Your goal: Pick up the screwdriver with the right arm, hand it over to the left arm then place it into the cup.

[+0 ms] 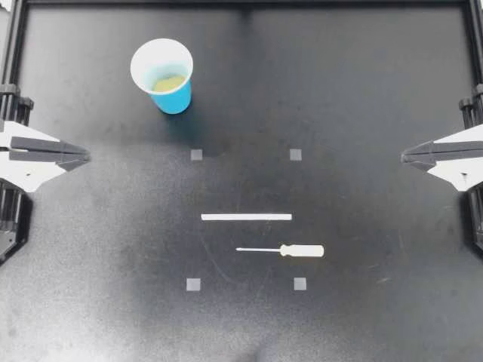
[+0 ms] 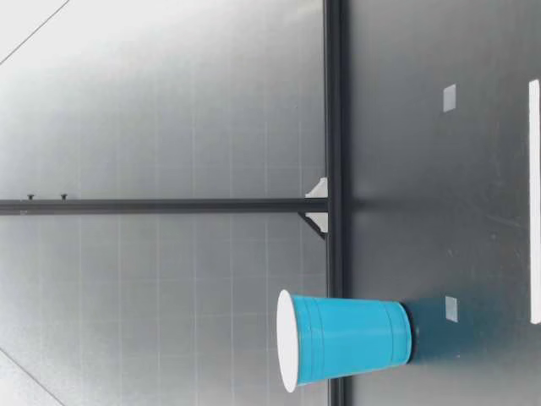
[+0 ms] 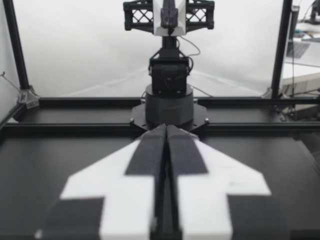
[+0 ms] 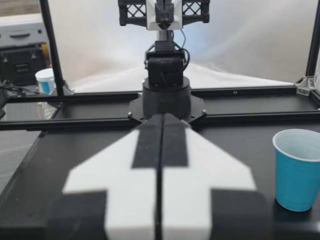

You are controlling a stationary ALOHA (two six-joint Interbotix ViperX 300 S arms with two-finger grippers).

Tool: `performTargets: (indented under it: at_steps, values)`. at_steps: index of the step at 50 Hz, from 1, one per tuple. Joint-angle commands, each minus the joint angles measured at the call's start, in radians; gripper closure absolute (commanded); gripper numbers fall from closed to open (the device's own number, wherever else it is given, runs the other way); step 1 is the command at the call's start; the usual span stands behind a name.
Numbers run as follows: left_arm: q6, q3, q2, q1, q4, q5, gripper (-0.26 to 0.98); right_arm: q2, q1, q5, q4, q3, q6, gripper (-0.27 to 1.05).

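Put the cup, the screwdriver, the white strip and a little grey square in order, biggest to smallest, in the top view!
1. Cup: covers the most area.
2. Screwdriver and white strip: both thin and about equally long, too alike to rank.
3. Grey square: smallest.

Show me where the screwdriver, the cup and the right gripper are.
screwdriver (image 1: 302, 250), top view, on its handle.
cup (image 1: 175, 99), top view, on its blue wall.
right gripper (image 1: 406, 157), top view, at its fingertips.

Bright, even light puts a pale sheen on the dark table (image 1: 362, 90); the cup (image 1: 175, 99) casts a soft shadow; wrist foregrounds blur.
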Motion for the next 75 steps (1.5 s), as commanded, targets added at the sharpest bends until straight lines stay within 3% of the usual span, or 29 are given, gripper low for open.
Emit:
performTargets:
  at_steps: [1, 8, 17, 29, 40, 54, 75]
  values:
    - [0.000, 0.008, -0.011, 0.011, 0.000, -0.021, 0.56, 0.006, 0.002, -0.008, 0.000, -0.005, 0.002, 0.63]
    - [-0.005, 0.028, -0.029, 0.011, -0.002, -0.052, 0.62, 0.028, 0.003, -0.026, 0.000, 0.000, 0.012, 0.78]
    - [-0.005, 0.048, -0.023, 0.011, -0.002, -0.091, 0.62, 0.163, 0.002, 0.026, 0.002, -0.044, 0.052, 0.78]
    - [-0.003, 0.051, -0.009, 0.012, -0.002, -0.124, 0.62, 0.468, 0.017, 0.298, 0.000, -0.199, 0.077, 0.76]
    - [0.000, 0.057, -0.009, 0.011, 0.000, -0.124, 0.62, 0.678, 0.066, 0.520, 0.018, -0.356, 0.077, 0.58]
    - [0.005, 0.060, -0.009, 0.012, 0.000, -0.124, 0.62, 0.890, 0.104, 0.652, 0.037, -0.491, 0.089, 0.16]
    - [0.003, 0.061, -0.009, 0.012, -0.002, -0.124, 0.62, 1.100, 0.104, 0.782, 0.035, -0.606, 0.138, 0.15]
